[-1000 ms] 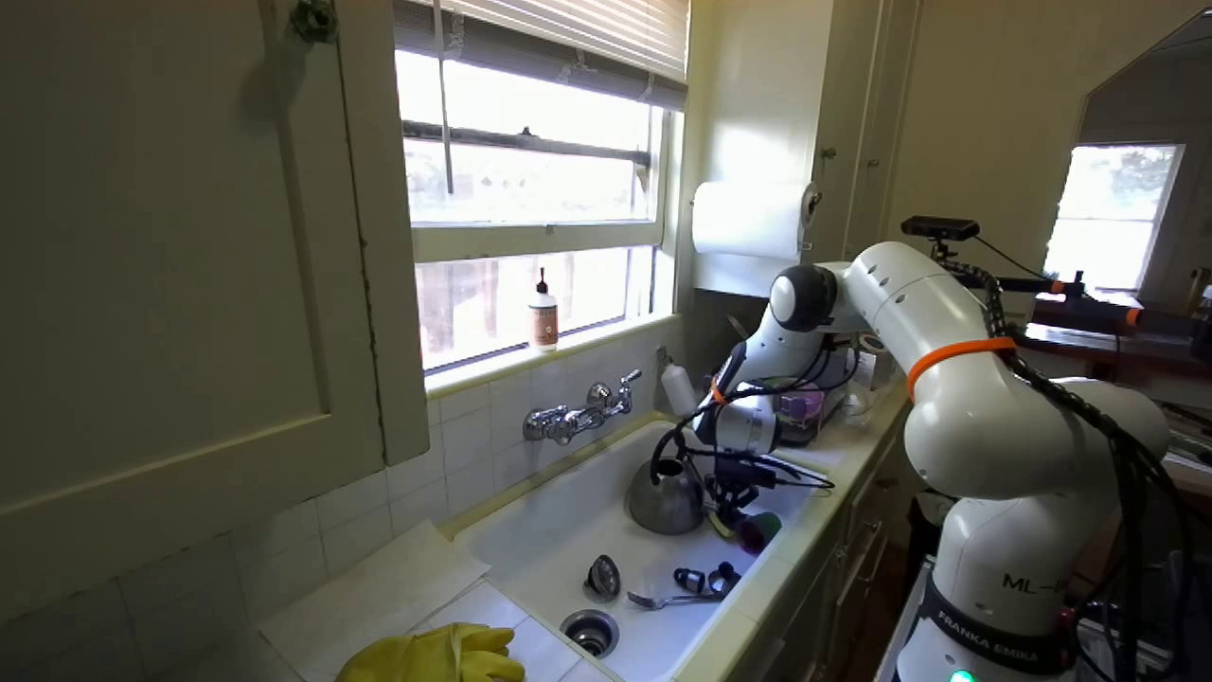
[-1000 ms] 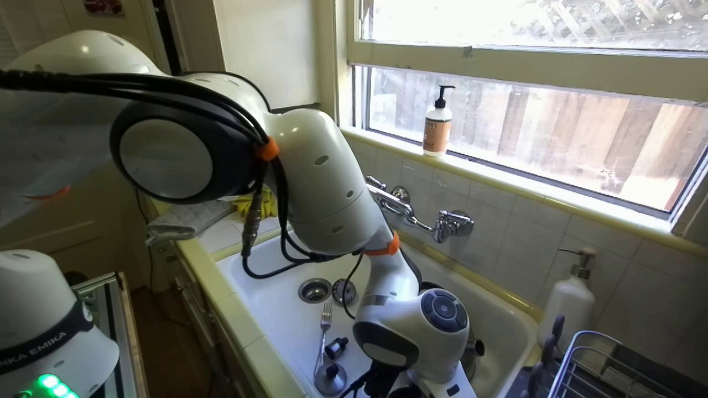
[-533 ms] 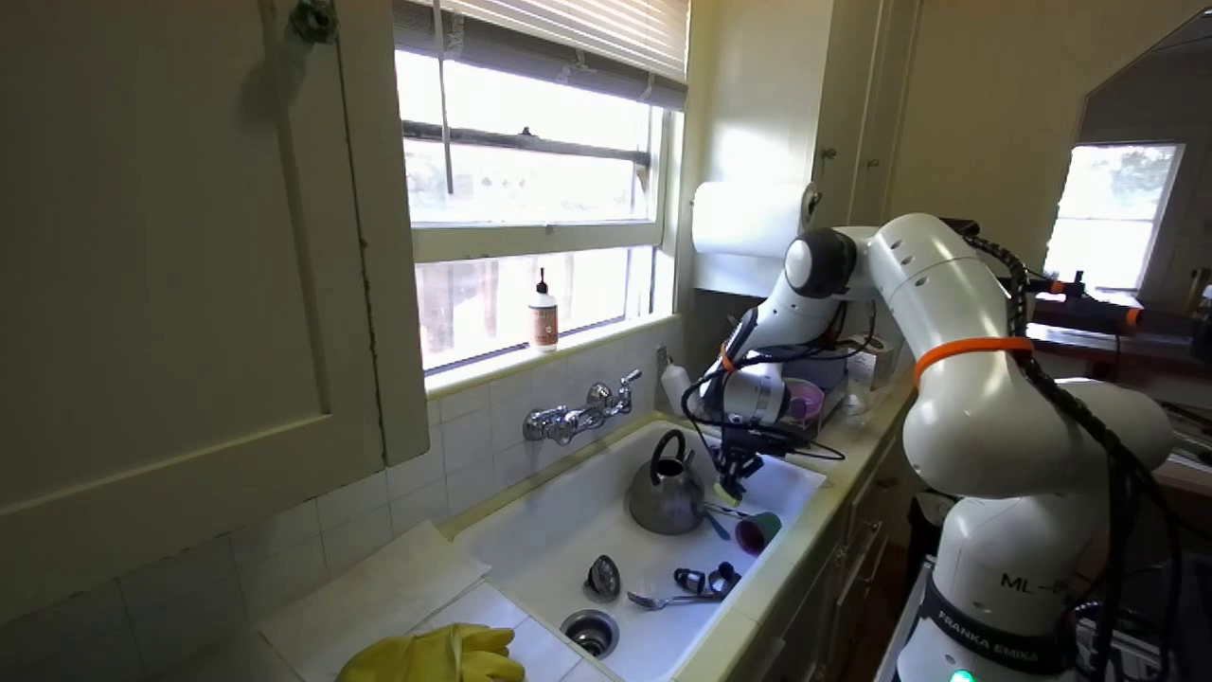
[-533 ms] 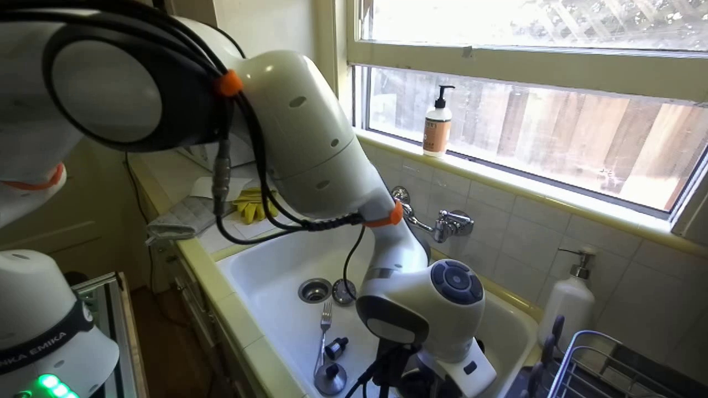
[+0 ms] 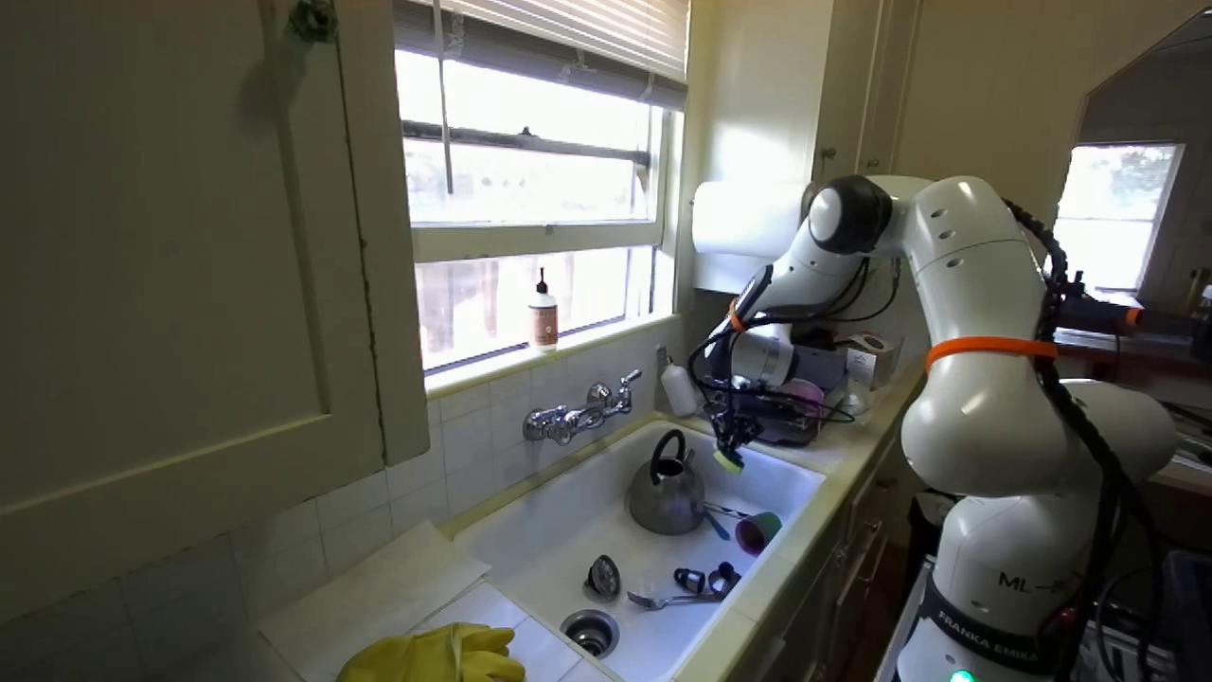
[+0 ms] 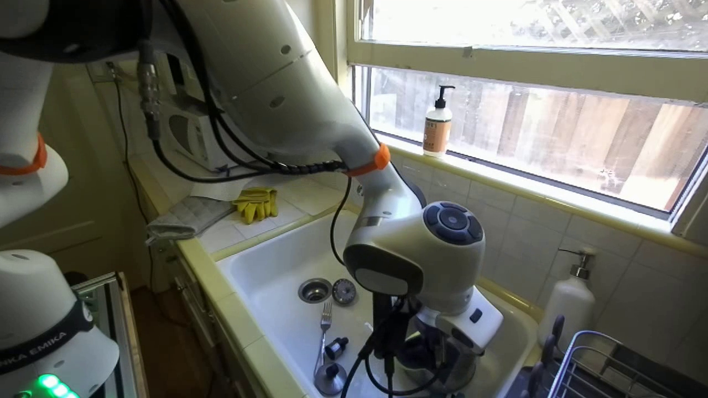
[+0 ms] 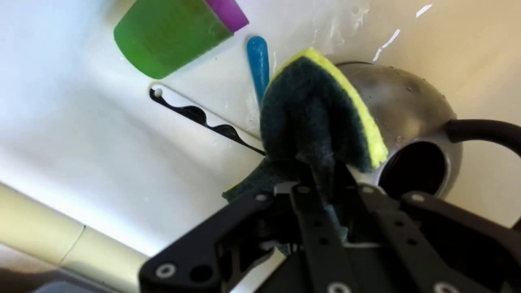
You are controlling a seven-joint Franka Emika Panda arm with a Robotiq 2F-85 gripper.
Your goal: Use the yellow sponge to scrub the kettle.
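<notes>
Sponge (image 7: 313, 106), one, in one gripper (image 7: 323, 175); one kettle (image 5: 666, 497).

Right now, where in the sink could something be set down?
The sink is bare between kettle, strainer and faucet, and between drain, fork and opposite rim. Crowded: along that rim from fork past dark pieces to green cup, and beside the kettle, with a blue handle; the yellow sponge hangs above.

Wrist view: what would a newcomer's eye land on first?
Likely the folded yellow-and-green sponge, pinched in the fingers near the centre. To its right, partly hidden behind it, is the silver kettle. At upper left, a green cup lies in the white sink.
</notes>
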